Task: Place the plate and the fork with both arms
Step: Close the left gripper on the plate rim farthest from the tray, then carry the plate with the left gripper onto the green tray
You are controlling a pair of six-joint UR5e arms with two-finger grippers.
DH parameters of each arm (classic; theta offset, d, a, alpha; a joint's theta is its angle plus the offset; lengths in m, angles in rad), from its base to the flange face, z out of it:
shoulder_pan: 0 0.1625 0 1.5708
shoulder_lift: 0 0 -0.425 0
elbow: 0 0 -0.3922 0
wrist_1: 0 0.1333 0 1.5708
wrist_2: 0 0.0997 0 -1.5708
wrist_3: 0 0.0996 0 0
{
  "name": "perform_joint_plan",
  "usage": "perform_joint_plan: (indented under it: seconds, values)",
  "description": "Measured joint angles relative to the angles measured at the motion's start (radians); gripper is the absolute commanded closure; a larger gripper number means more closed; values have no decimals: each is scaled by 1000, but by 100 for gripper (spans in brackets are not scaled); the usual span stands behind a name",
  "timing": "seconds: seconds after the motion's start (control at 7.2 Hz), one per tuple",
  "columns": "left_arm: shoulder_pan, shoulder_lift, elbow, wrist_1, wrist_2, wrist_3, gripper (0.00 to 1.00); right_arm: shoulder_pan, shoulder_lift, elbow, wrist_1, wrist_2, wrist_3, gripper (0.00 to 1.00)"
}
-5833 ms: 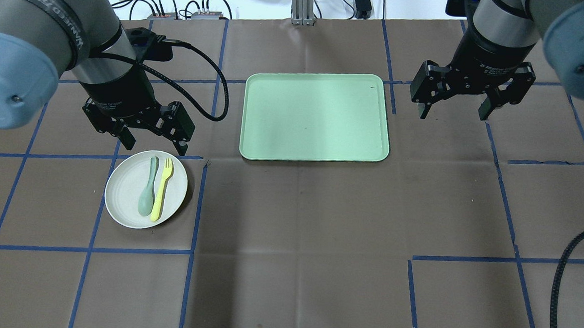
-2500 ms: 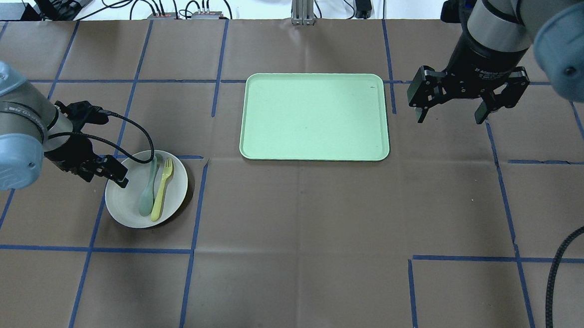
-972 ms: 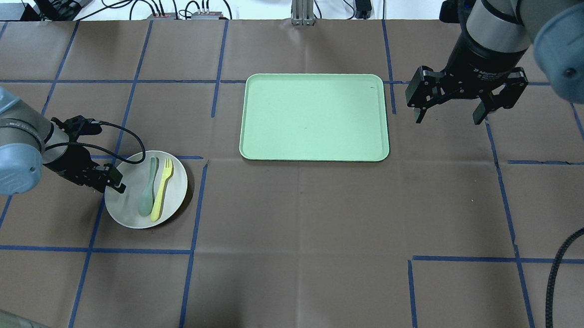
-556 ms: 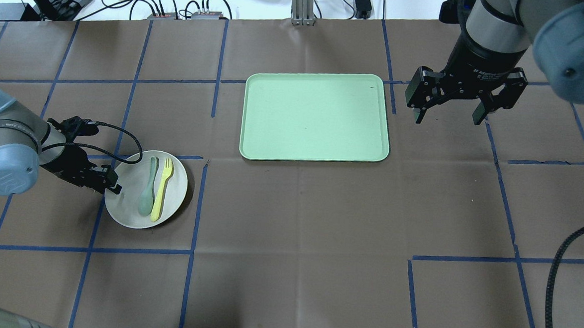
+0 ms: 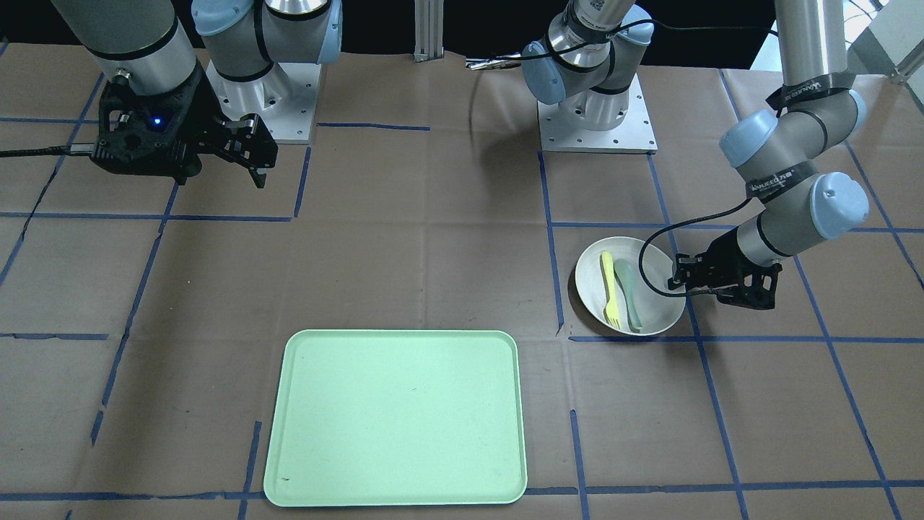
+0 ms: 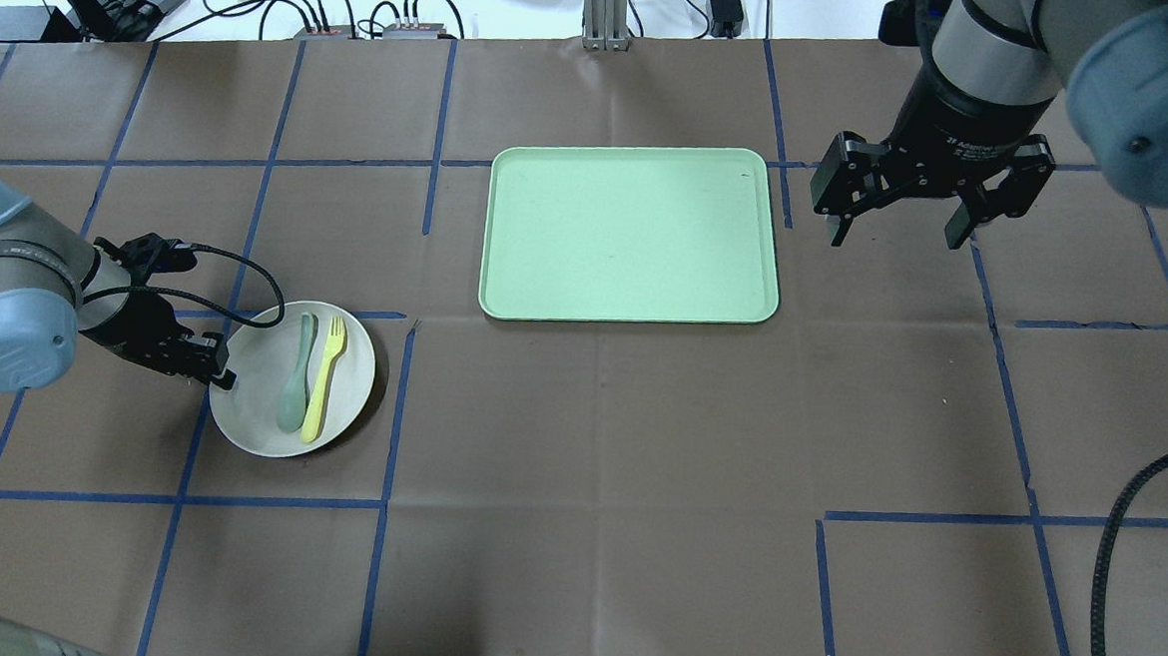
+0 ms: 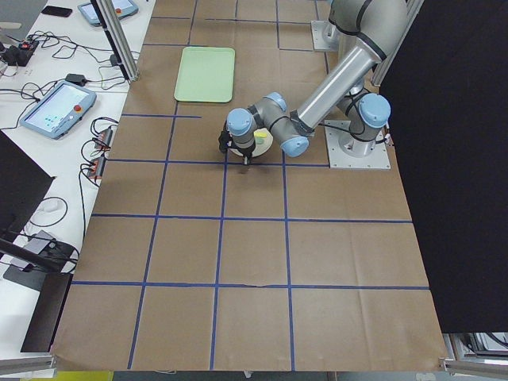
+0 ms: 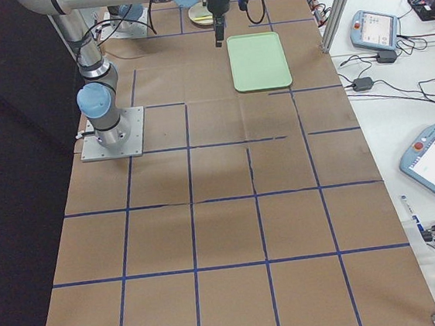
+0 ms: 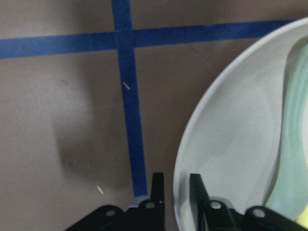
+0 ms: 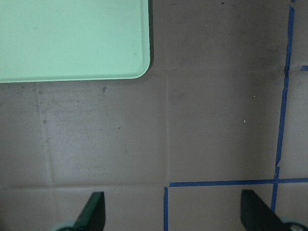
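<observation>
On the table [image 6: 577, 468], left side: the plate [image 6: 250, 406] is lying flat, carrying the fork [image 6: 324, 379] and a spoon [image 6: 293, 383].
Left hand [image 9: 174, 185]: we are pinching the plate's rim, one finger inside, one outside.
Right hand [image 6: 894, 239]: hanging spread beside the tray [image 6: 632, 233].
Handling: we are judging the plate stiff, light, slick; lifting level matters, since the loose fork could slide.

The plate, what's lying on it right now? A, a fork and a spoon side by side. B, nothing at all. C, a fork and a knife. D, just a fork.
A: the overhead view shows the plate holding the pale-yellow fork and the grey-green spoon next to each other.
</observation>
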Motion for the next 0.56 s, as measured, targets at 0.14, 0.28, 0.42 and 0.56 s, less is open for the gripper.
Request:
perform_joint_plan:
  seconds: [0.14, 0.28, 0.42, 0.56]
  values:
    - [-2, 7, 0, -3, -4, 0, 100, 0, 0, 0, 0, 0, 0, 0]
    - [-9, 16, 1, -7, -20, 0, 100, -1, 0, 0, 0, 1, 0, 0]
    - [-17, 26, 2, -12, -57, -1, 100, -1, 0, 0, 0, 1, 0, 0]
    - [-30, 42, 2, -19, -101, -11, 100, -1, 0, 0, 0, 2, 0, 0]
